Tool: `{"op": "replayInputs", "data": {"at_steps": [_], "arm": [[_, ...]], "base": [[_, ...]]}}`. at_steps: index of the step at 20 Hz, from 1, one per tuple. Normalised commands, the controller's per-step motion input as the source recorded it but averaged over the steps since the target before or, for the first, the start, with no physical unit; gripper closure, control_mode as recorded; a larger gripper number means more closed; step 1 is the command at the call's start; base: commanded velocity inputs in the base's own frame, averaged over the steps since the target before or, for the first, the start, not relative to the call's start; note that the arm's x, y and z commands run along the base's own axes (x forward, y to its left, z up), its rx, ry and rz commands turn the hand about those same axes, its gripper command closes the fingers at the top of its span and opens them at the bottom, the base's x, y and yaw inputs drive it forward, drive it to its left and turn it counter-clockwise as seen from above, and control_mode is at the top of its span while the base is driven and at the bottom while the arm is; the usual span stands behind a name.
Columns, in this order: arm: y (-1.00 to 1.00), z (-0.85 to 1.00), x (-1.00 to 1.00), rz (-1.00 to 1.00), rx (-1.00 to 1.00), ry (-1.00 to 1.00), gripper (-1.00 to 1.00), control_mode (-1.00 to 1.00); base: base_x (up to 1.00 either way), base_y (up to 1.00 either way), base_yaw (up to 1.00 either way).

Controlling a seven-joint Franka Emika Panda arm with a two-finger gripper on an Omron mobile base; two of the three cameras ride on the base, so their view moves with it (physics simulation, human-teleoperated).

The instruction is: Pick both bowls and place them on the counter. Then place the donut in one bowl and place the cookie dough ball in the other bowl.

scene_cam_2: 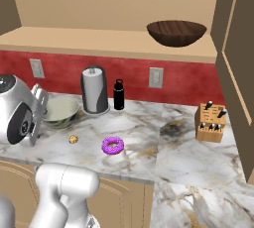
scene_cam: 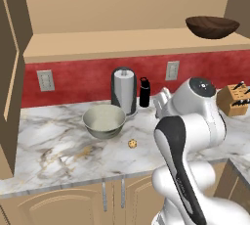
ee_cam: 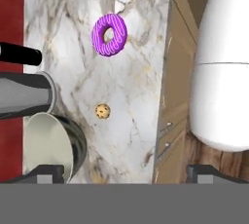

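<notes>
The pale grey-green bowl (scene_cam: pixel 103 120) (scene_cam_2: pixel 60 110) (ee_cam: pixel 48 142) stands upright on the marble counter (scene_cam: pixel 53 146). The dark wooden bowl (scene_cam: pixel 212 26) (scene_cam_2: pixel 176 32) sits on the tan shelf above. On the counter lie the purple donut (scene_cam_2: pixel 113 145) (ee_cam: pixel 110 34) and, between it and the ceramic bowl, the tiny cookie dough ball (scene_cam: pixel 132 144) (scene_cam_2: pixel 73 139) (ee_cam: pixel 102 111). My gripper (ee_cam: pixel 127 173) (scene_cam: pixel 162 101) hangs open above the counter just right of the ceramic bowl, with nothing between its fingers. In the left base view my arm hides the donut.
A paper towel holder (scene_cam: pixel 123 90) and a black bottle (scene_cam: pixel 144 92) stand behind the ceramic bowl by the red backsplash. A knife block (scene_cam_2: pixel 211 122) sits at the right. A tall cabinet side (scene_cam_2: pixel 238 73) borders the shelf's right end.
</notes>
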Motion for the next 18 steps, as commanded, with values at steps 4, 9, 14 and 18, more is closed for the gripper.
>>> {"op": "replayInputs", "data": {"at_steps": [4, 9, 14, 18], "arm": [[-0.26, 0.41, -0.51, -0.04, -0.04, -0.08, -1.00, -1.00], [-0.28, 0.42, -0.47, -0.02, -0.03, -0.13, -1.00, -1.00], [-0.29, 0.47, -0.38, -0.03, -0.03, -0.17, -1.00, -1.00], [-0.30, 0.45, -0.20, -0.13, -0.02, -0.05, -1.00, -1.00]], "base": [[0.00, 0.00, 0.00], [0.00, 0.00, 0.00], [0.00, 0.00, 0.00], [0.00, 0.00, 0.00]]}}
